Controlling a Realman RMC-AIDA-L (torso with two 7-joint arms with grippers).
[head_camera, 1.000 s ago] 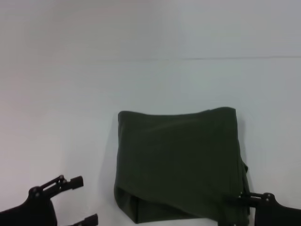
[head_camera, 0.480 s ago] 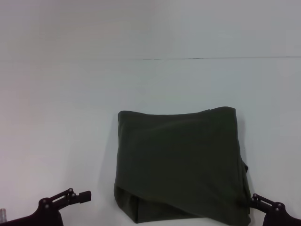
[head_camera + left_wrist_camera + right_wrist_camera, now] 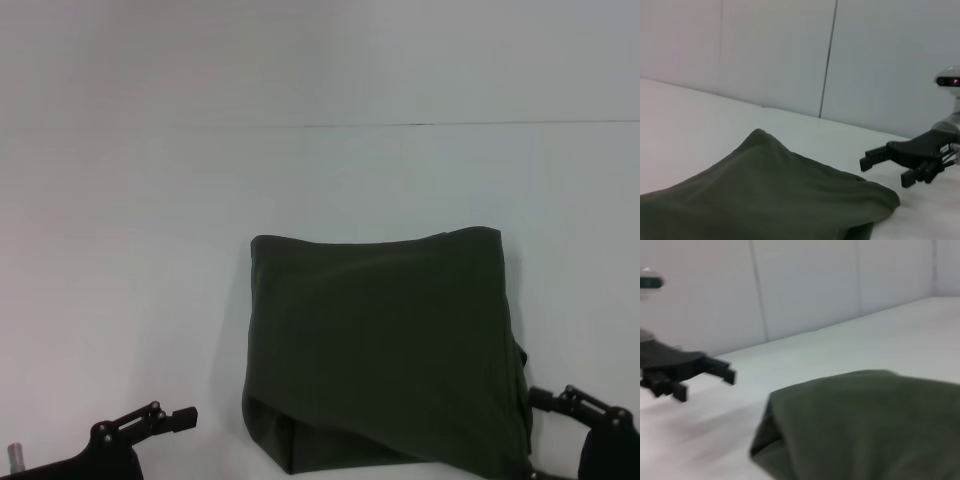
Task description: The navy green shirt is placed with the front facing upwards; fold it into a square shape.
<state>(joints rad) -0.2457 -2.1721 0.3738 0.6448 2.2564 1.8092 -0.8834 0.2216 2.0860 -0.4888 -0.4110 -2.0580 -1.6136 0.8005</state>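
The white table (image 3: 130, 250) carries the navy green shirt (image 3: 385, 345), folded roughly square, right of centre. The left gripper (image 3: 165, 440) and right gripper (image 3: 560, 415) flank it, both spread, empty. Risk: the loose near hem could unfold if snagged.

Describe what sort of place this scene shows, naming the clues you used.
Probably a lab or test bench: a bare white table, plain pale panelled walls, and a folded green shirt lying between the left gripper and the right gripper.
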